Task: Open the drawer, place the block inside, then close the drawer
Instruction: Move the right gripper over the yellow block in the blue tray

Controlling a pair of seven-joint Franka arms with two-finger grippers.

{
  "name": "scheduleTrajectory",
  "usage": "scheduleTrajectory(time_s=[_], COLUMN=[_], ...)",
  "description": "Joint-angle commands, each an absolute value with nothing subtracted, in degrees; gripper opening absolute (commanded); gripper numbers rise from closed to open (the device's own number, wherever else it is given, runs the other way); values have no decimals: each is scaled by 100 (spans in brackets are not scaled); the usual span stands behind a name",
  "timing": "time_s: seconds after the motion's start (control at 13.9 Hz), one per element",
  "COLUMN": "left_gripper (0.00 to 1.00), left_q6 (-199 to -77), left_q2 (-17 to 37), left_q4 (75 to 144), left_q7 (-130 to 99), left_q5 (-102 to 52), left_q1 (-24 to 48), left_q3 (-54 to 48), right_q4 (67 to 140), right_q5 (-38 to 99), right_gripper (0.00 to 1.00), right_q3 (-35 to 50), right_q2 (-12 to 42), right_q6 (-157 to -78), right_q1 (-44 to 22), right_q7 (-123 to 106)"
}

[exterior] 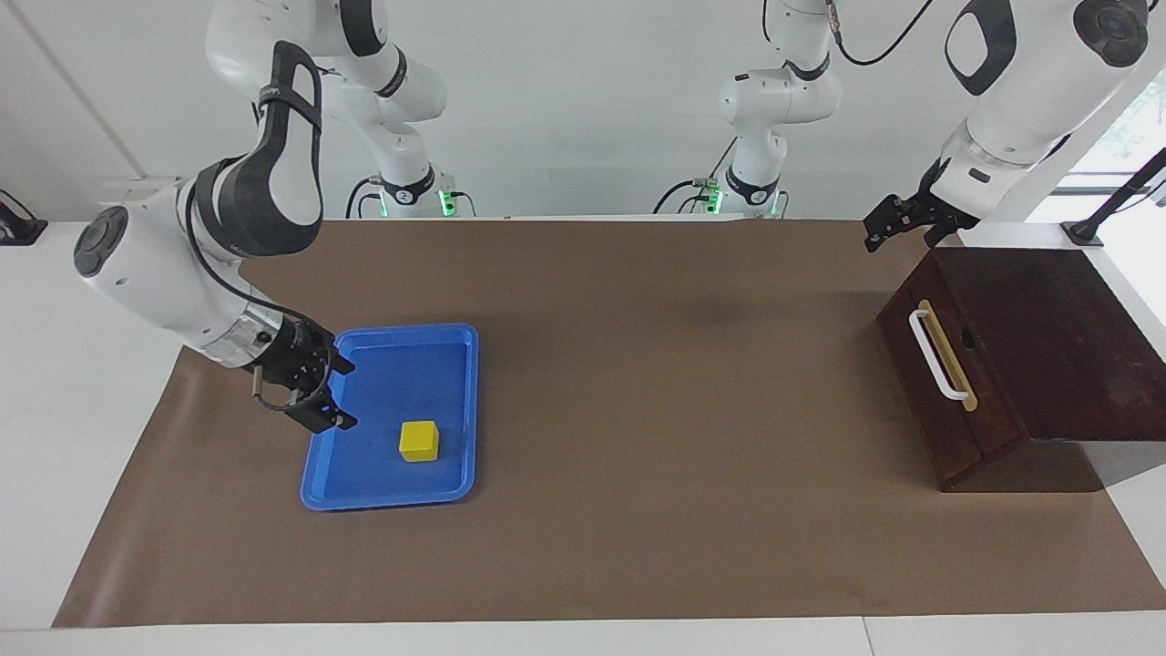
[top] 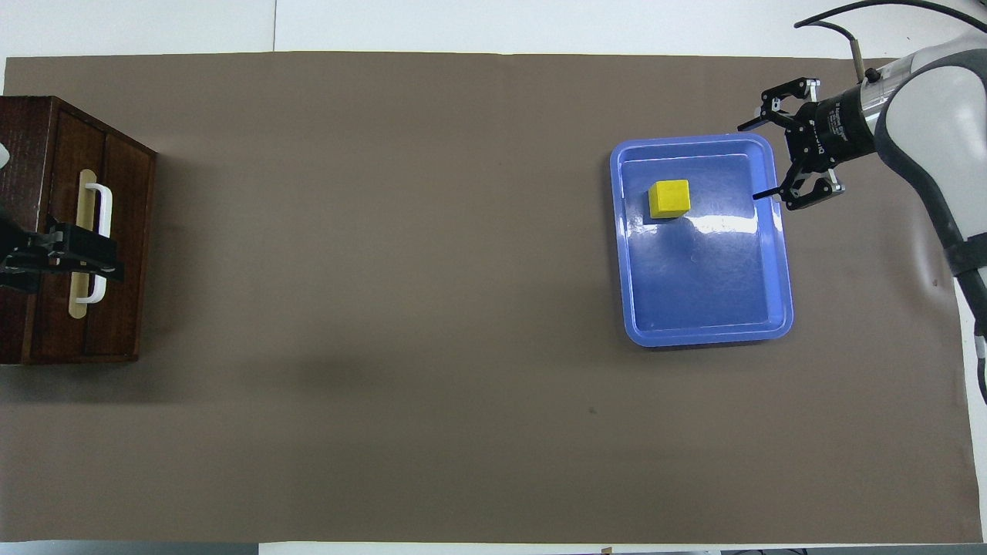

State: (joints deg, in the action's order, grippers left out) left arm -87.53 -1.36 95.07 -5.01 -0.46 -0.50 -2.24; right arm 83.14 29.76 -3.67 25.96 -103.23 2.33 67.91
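Note:
The block (exterior: 419, 440) (top: 668, 198), a small yellow cube, lies in the blue tray (exterior: 392, 498) (top: 705, 335), in the part farther from the robots. My right gripper (exterior: 346, 394) (top: 752, 162) is open and empty, low over the tray's rim at the right arm's end, beside the block and apart from it. The drawer (exterior: 979, 428) (top: 127, 231) of the dark brown box (exterior: 1048, 337) (top: 31, 154) is shut, and its white bar handle (exterior: 938, 355) (top: 104, 208) is showing. My left gripper (exterior: 888, 228) (top: 85, 258) hangs in the air over the drawer's front, not touching it.
A brown mat (exterior: 656, 383) (top: 385, 308) covers the table. The box stands at the left arm's end and the tray at the right arm's end, with bare mat between them.

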Motion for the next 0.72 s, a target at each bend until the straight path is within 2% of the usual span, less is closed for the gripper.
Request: scheduleTrajectory(time_s=[0.0, 0.14, 0.5, 0.65], left_gripper=[100, 100, 100, 100], left_q6=[-9612, -9947, -10957, -11083], left_q2=[-272, -133, 719, 826], left_q4=[10009, 10160, 10397, 10493], left_q7=[-633, -624, -624, -624], left_q5=[742, 1403, 3055, 3129], left_q1=[78, 342, 589, 598], left_q3=[-307, -325, -325, -334], right_q4=[8532, 8867, 9069, 9141], right_q5=[3523, 3665, 3937, 3946], right_gripper=[100, 100, 100, 100], right_q3=[-343, -343, -334, -325], right_q2=[2751, 2760, 2892, 2892], right_q6=[-10274, -10301, -10712, -10889], right_q1=[439, 501, 387, 334], right_q7=[6952, 6917, 6864, 6855])
